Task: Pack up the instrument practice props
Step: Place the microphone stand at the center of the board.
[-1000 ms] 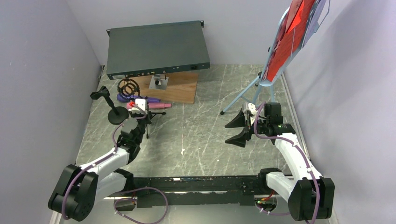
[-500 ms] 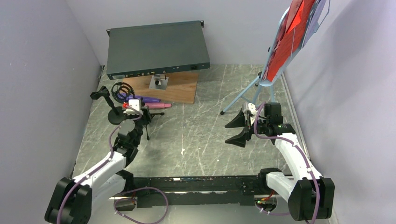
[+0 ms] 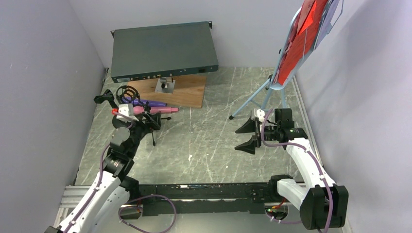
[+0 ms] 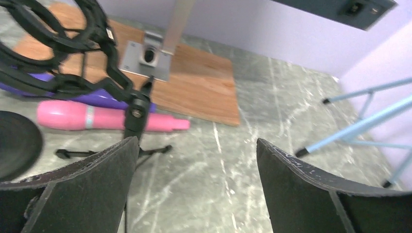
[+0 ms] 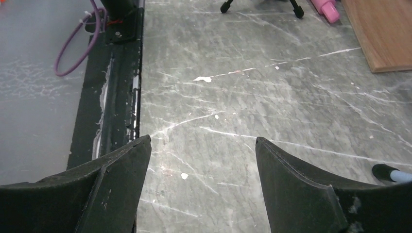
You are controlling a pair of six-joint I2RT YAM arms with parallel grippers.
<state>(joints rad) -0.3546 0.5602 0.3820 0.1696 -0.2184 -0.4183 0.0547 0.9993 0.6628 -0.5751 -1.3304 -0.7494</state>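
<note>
Practice props, not yet packed: the left gripper [image 4: 194, 145], jaws spread and empty, faces the tripod mic holder [image 4: 135, 114], probably lining up a grasp. The pink microphone [image 4: 97, 119] and purple microphone [image 4: 92, 100] lie just behind, beside the wooden board [image 4: 194, 92]. The right gripper [image 5: 203, 141], likewise spread and empty, waits near the blue music stand [image 3: 265, 90] bearing red sheets [image 3: 301, 39]. The round base [image 4: 17, 143] is cut off.

White-veined grey table [image 5: 267, 97], pink microphone [image 4: 73, 116], purple microphone [image 3: 158, 103], red sheets [image 3: 296, 53], light-blue tripod [image 3: 250, 98], dark green box [image 3: 163, 48].
</note>
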